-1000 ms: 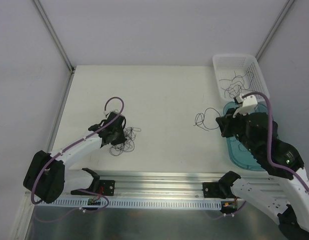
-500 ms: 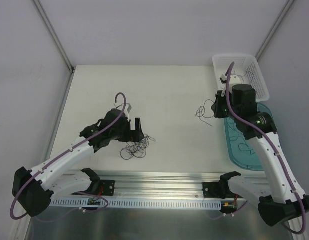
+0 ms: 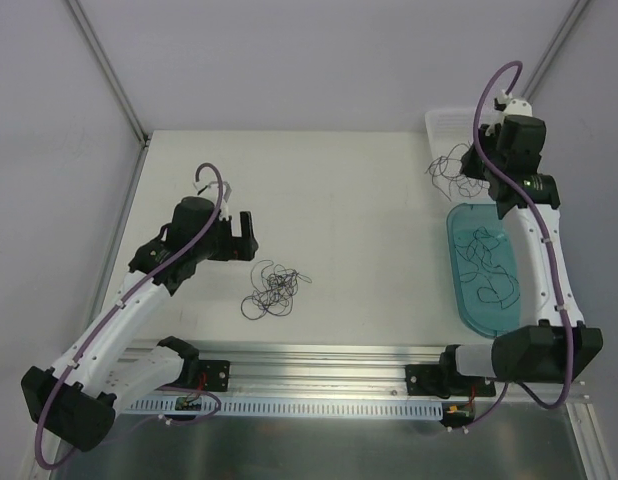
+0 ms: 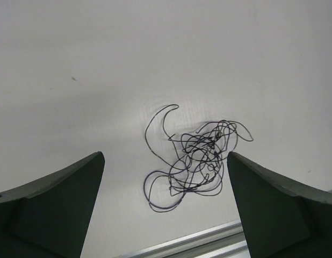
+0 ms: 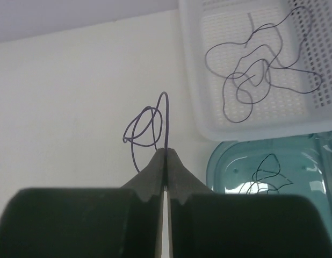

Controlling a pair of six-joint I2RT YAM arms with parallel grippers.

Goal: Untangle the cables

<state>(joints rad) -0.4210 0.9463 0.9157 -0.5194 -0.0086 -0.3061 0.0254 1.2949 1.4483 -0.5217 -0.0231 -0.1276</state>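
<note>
White surface [image 3: 369, 220] boxed in by grey walls. Left gripper [image 3: 241, 232] spread wide, holding nothing, raised off the surface. Just ahead of its fingertips, framed between the two fingers in the wrist view: wad of cables [image 4: 201, 156], a loose knot of thin dark loops lying flat, with one open curl trailing toward the left finger's side. No contact between wad and either finger.

Right gripper [image 5: 165, 150] pinched tight on a single strand [image 5: 147, 124], held aloft. Purplish loops standing out past the fingertips, tail running back down beside them on the left. Ahead and to the right of that gripper: white basket [image 5: 295, 126] with another loose strand [image 5: 257, 70] coiled on its perforated floor. Below and to the right of the fingertips: teal tray [image 5: 222, 161], its edge touching or just beside the basket, cannot tell which. More dark squiggles [image 3: 489, 268] scattered inside the tray, seen from above.

Both grippers well apart, wad near the left one only.
</note>
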